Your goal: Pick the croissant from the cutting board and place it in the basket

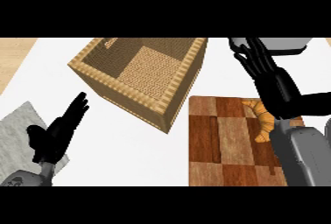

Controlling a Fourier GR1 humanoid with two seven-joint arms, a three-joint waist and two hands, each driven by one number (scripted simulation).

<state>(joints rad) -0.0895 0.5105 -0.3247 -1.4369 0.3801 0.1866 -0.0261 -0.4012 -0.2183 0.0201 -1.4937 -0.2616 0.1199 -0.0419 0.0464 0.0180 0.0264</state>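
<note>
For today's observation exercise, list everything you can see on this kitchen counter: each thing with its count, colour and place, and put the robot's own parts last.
Basket: one, tan woven, upper middle of the counter, open top, nothing visible inside.
Cutting board: one, brown wooden patchwork, lower right, just right of the basket's near corner.
Croissant: one, golden orange, on the board's upper right part, partly hidden by the right arm.
Counter: one, white top, with a pale wood strip at the far left edge.
Left hand: one, black, lower left, fingers straight, holding nothing.
Right hand: one, black, upper right, above the croissant, fingers extended, holding nothing.
Forearms: two, grey, at the lower left corner and the lower right.
</note>
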